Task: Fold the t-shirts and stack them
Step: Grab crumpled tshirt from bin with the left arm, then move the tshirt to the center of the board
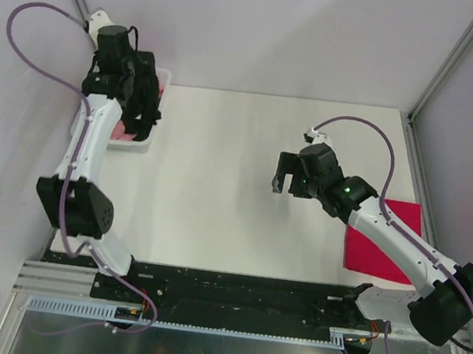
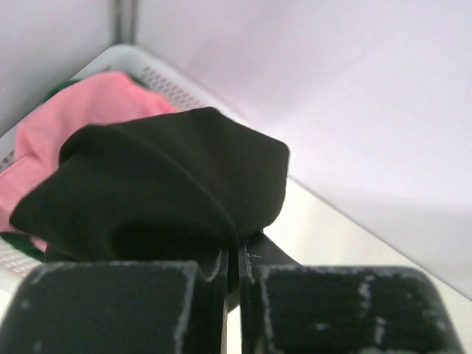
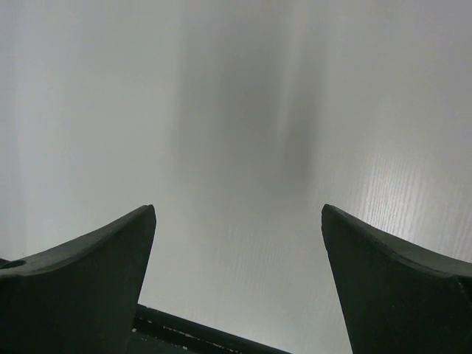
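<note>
My left gripper (image 2: 237,254) is shut on the black t-shirt (image 2: 162,188), holding a bunch of it over the white mesh basket (image 2: 173,85) at the far left; in the top view the left gripper (image 1: 145,115) sits above the basket (image 1: 138,144). The salmon pink t-shirt (image 2: 88,103) lies in the basket under the black one. The crimson red t-shirt (image 1: 362,255) lies folded flat at the table's right edge, partly under my right arm. My right gripper (image 1: 280,182) is open and empty above the bare middle of the table; its fingers (image 3: 88,258) frame only table.
The white table (image 1: 235,185) is walled by pale panels at the back and sides. A black rail with the arm bases (image 1: 232,292) runs along the near edge. A bit of green cloth (image 2: 22,247) shows in the basket.
</note>
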Robot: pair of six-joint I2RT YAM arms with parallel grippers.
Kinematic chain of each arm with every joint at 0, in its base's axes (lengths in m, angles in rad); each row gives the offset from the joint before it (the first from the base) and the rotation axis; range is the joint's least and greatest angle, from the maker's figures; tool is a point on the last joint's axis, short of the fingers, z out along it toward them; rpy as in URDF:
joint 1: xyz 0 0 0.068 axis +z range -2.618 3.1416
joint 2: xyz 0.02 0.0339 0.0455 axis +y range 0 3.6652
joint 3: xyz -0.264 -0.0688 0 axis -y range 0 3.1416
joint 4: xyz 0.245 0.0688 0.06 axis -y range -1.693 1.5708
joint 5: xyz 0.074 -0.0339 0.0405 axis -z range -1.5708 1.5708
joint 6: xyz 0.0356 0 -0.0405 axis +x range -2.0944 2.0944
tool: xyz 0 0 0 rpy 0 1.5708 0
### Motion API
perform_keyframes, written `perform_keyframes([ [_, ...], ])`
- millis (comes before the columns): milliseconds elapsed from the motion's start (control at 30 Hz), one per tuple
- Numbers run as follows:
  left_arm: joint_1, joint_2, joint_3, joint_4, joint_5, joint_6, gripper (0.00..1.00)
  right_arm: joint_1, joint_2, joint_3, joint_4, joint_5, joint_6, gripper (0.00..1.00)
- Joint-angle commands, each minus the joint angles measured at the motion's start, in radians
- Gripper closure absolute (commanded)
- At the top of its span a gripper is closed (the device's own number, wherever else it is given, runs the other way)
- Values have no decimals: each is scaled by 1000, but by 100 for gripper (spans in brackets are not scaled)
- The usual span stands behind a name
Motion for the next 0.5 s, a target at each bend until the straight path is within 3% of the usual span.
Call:
perform_keyframes([
  [0,-91,-181,24,87,45,79,100,-43,-60,10,46,20,-22,1],
  [267,-373,-358,21,86,71,131,100,-124,-134,37,37,37,-22,1],
  [467,-577,-422,-117,86,52,92,100,-143,-185,52,-5,51,7,1],
])
